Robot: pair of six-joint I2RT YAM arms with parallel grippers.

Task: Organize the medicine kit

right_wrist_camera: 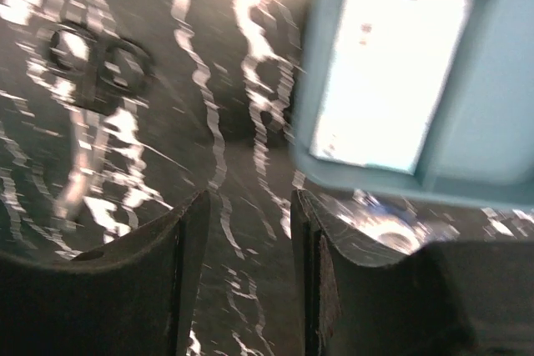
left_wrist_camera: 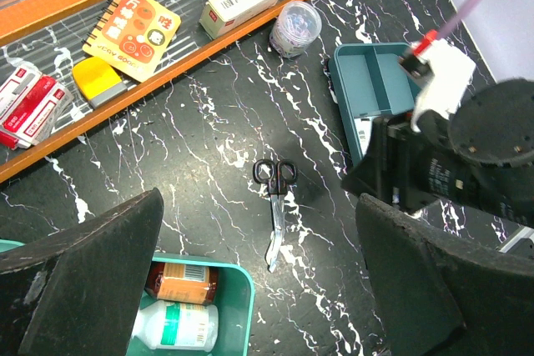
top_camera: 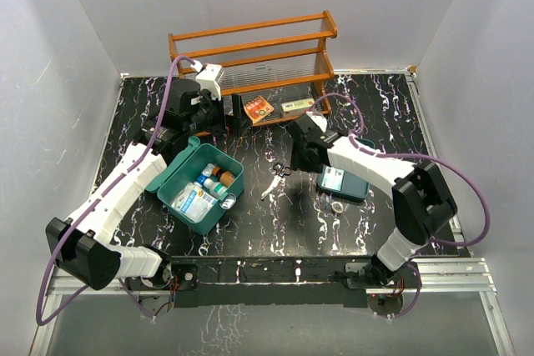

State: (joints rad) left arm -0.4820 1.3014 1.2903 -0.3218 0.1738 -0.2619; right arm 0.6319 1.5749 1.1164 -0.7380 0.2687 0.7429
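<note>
Left gripper (left_wrist_camera: 259, 199), spread wide and empty, hangs over the far corner of the kit (top_camera: 173, 177). The kit sits left of the table's middle, open side up, skewed to the edges; its long axis is hard to call. The small teal case likely comes next. The right gripper (right_wrist_camera: 249, 198), half apart and empty, is close to it.

Left pincer fingers (left_wrist_camera: 83, 281) spread wide, framing black-handled scissors (left_wrist_camera: 274, 206) on a marbled black counter (left_wrist_camera: 192, 139); medicine kit (left_wrist_camera: 242, 306) corner with bottles (left_wrist_camera: 179, 323) below, orange rack (left_wrist_camera: 183, 68) behind.

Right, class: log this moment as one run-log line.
left gripper: open, empty | right gripper: open, empty, near scissors | medicine kit: open, bottles inside
</note>
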